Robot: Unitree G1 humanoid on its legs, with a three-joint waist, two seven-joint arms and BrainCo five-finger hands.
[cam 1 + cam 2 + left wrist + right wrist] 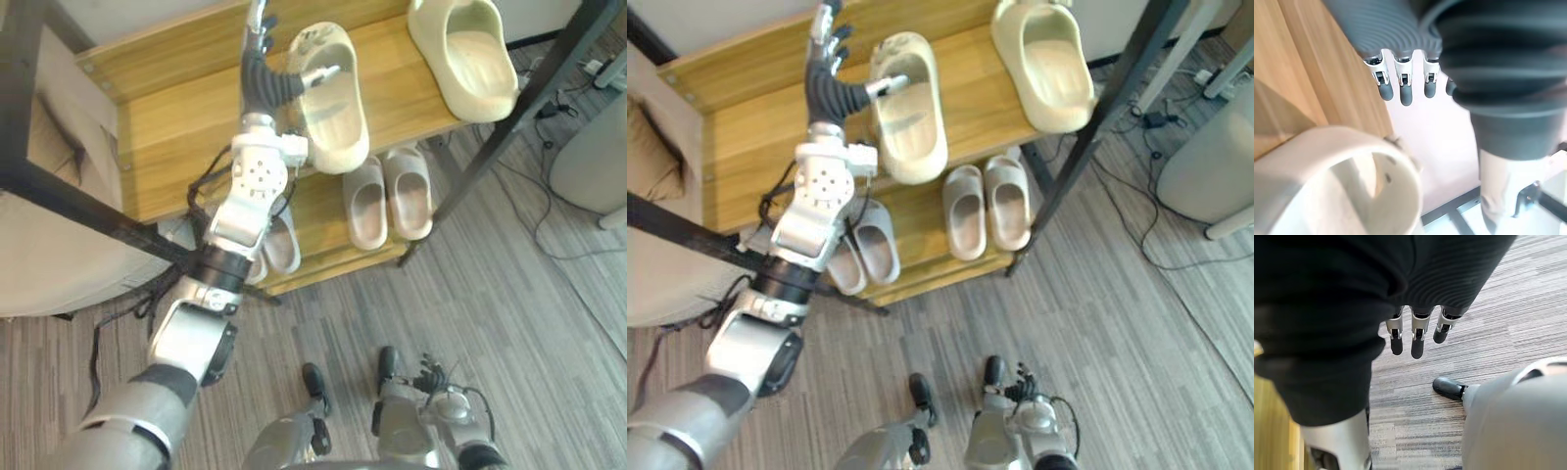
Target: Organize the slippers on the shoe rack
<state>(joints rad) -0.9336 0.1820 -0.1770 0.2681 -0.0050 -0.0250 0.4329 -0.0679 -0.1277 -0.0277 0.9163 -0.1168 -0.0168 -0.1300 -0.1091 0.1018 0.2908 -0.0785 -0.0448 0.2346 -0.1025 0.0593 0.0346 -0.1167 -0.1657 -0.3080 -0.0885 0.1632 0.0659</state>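
Two large cream slippers lie on the rack's wooden top shelf (167,108): one (333,113) in the middle, the other (470,54) at the right end. My left hand (260,73) reaches over the shelf just left of the middle slipper. It is open, its fingers straight, and its thumb stretches across that slipper's opening. The left wrist view shows the straight fingers (1405,93) above the slipper's rim (1337,147). On the lower shelf sit a beige pair (387,196) and a grey pair (872,245), partly behind my arm. My right hand (1415,335) hangs open over the floor.
The rack's black frame bar (88,211) crosses in front at the left, and a black leg (509,127) slants down at the right. A beige cushioned seat (49,255) stands left of the rack. A white rounded object (598,157) and cables (554,98) lie to the right.
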